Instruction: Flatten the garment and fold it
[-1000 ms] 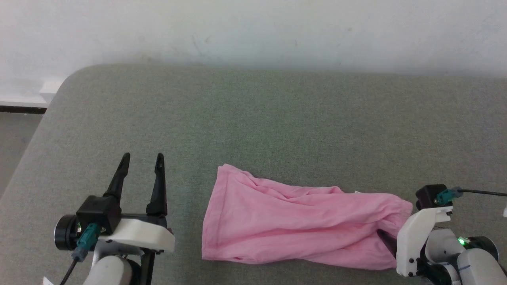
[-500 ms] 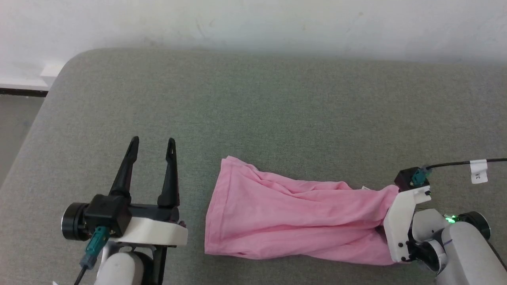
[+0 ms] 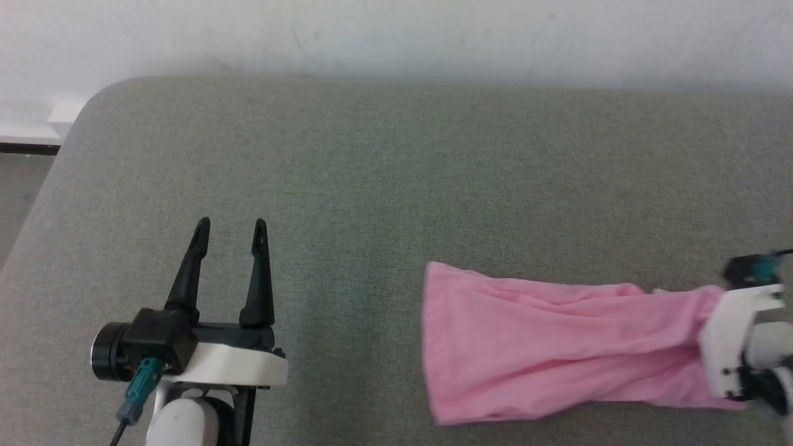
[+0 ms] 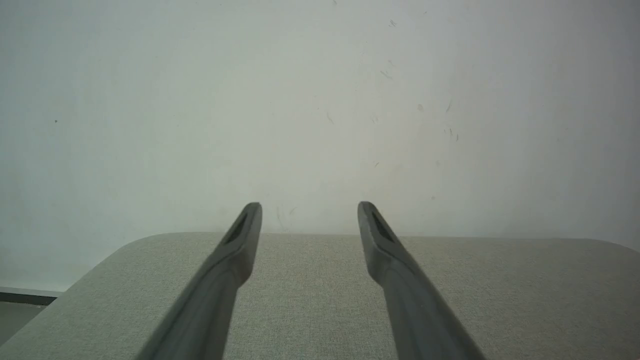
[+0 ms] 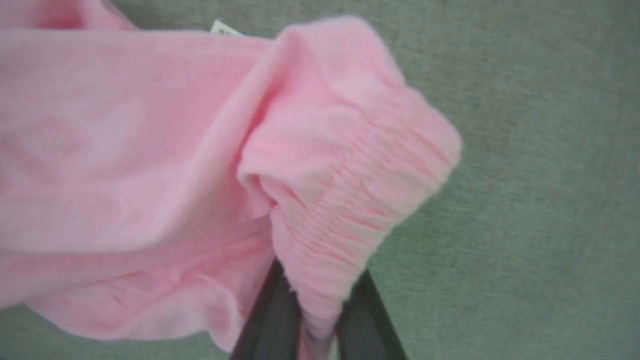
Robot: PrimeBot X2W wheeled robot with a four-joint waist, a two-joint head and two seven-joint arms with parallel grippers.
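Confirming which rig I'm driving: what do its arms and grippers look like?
Left gripper: two long, tapering black fingers on a black block, white mount, pale forearm, teal plug with dark cable. Right gripper: matching dark fingers, white bracket with screws, teal connector.

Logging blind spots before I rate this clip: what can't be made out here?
- right gripper fingertips: right wrist view, buried in the gathered edge of the garment; head view, behind its white mount.
- label print: right wrist view, too small, half tucked behind cloth.
- garment's right end: head view, covered by that mount.
- cloth detail: right wrist view, blurred.
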